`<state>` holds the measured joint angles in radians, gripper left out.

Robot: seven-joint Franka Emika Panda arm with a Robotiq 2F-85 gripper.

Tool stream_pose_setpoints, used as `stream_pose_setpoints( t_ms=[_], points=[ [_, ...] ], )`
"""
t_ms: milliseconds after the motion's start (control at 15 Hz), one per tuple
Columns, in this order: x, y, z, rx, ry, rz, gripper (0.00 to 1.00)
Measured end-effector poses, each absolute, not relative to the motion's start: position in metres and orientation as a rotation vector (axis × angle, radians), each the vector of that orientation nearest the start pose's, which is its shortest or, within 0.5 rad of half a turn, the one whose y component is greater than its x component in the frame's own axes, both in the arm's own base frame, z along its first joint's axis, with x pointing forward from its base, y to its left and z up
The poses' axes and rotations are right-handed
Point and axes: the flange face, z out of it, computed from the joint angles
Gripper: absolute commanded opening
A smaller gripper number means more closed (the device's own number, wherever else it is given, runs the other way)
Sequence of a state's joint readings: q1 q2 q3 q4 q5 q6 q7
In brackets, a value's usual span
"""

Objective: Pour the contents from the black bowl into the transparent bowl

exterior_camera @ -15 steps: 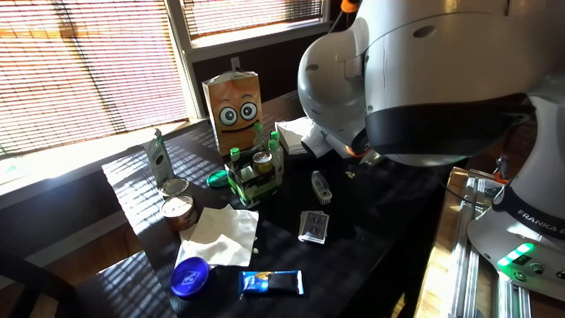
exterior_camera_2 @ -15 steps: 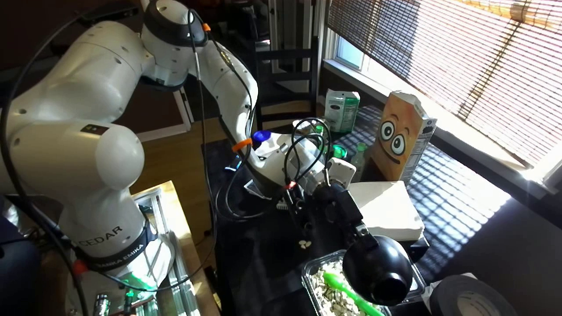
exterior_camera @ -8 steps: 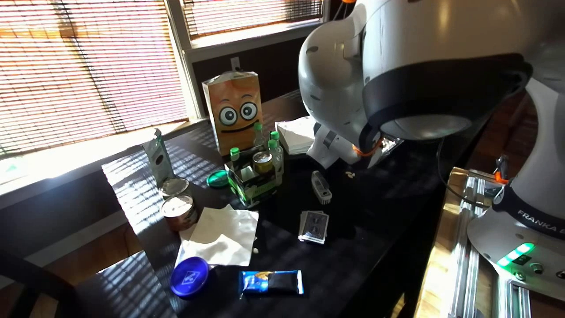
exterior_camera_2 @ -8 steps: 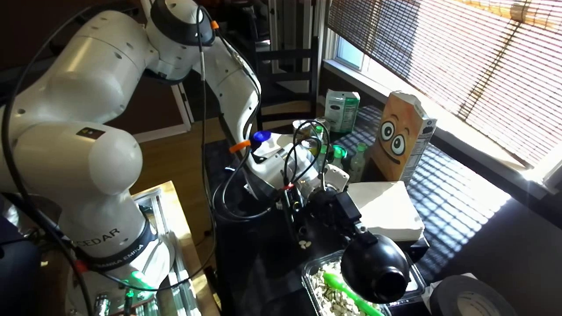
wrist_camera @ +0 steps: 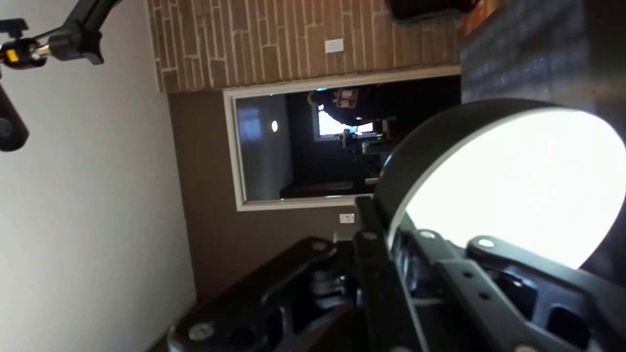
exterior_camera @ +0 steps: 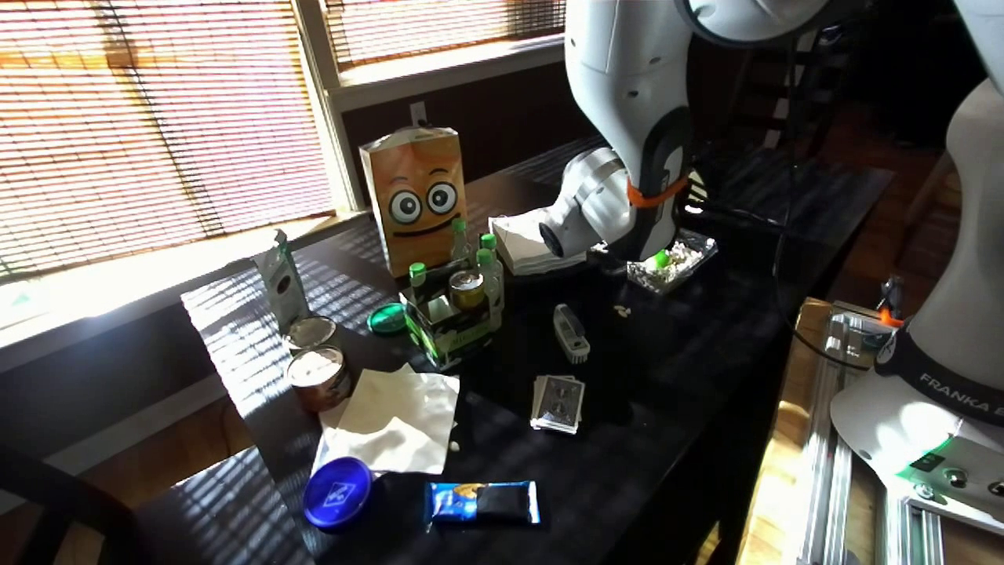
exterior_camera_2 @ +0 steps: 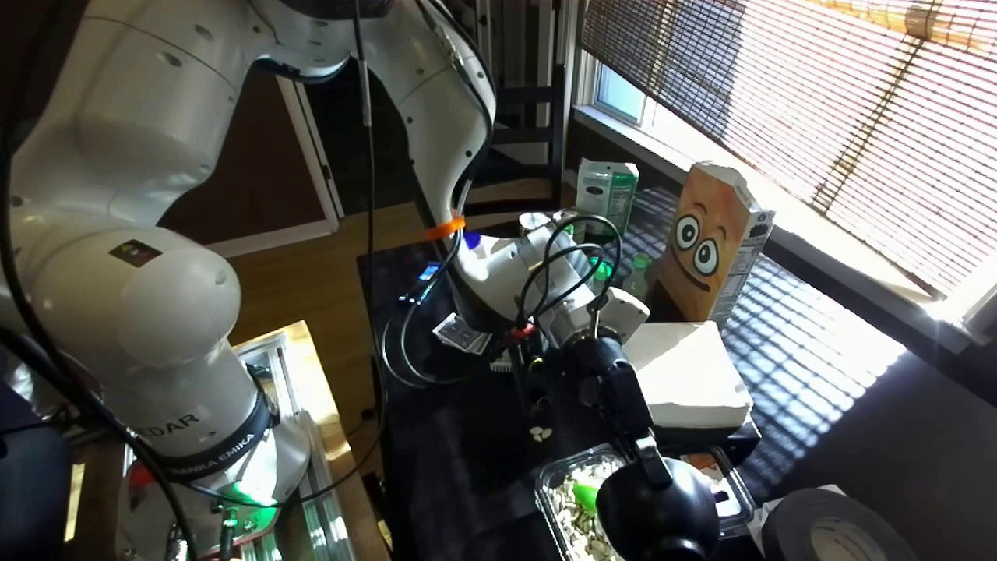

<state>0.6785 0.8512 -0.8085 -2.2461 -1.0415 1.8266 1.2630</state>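
My gripper (wrist_camera: 391, 230) is shut on the wall of the black bowl (wrist_camera: 518, 181); one finger is outside the rim, the other inside. The bowl's inside is glaring white in the wrist view, so I cannot tell if anything is in it. In an exterior view the bowl (exterior_camera_2: 650, 510) is tilted, its dark outside and base facing the camera. It hangs in front of the transparent bowl (exterior_camera_2: 547, 510), which holds pale flat pieces and a green utensil (exterior_camera_2: 586, 495) and is partly hidden. The transparent bowl (exterior_camera: 692, 268) also shows in an exterior view, beside the arm.
A clear edge with white and orange contents (exterior_camera_2: 728, 502) shows right of the held bowl. Nearby are a white box (exterior_camera_2: 689, 382), a grey roll (exterior_camera_2: 841, 534) and an orange carton (exterior_camera_2: 713, 241). A bottle carrier (exterior_camera: 451, 333), brush (exterior_camera: 571, 333) and cards (exterior_camera: 558, 404) stand farther off.
The arm has swung up and away, uncovering the transparent bowl in an exterior view. The held bowl has shifted slightly and turned, its base now pointing lower, covering more of the green utensil.
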Motion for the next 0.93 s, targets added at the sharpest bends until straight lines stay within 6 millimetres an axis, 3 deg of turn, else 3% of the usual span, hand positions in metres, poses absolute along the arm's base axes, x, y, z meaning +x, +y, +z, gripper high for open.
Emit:
stream_pose_setpoints(
  t_ms=[400,933],
  points=[
    [0.422,-0.206,0.201,1.493,-0.622,-0.173,0.02],
    [0.423,-0.176,0.264,1.659,-0.98,-0.236,0.02]
  ],
)
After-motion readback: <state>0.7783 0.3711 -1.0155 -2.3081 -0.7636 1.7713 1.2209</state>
